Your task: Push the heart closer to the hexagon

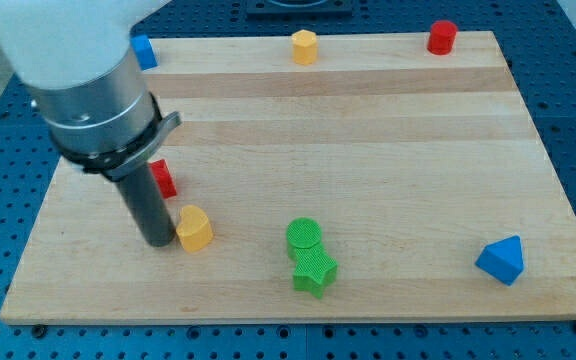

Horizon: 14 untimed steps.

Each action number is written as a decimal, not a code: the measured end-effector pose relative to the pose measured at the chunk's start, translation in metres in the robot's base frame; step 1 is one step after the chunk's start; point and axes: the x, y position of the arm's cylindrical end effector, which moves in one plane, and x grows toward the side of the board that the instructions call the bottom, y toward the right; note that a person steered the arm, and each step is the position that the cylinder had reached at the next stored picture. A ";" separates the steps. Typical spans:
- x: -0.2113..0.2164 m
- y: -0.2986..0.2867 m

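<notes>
My tip [158,240] touches yellow heart [194,229]; red block [162,178], seemingly partly hidden, behind.

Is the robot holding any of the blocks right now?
No, nothing is held. My tip is just a rod end resting against the view's left side of the yellow heart. It can only push.

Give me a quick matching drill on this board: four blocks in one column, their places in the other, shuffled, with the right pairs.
Blocks:
1. yellow heart
2. yellow hexagon
3. green star
4. red cylinder

Places:
A. top edge, view's right
B. touching my tip, on its right in the view
C. top edge, middle
D. against the green cylinder, just below it

Pairs: 1-B, 2-C, 3-D, 4-A
</notes>
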 end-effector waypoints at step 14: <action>-0.188 0.128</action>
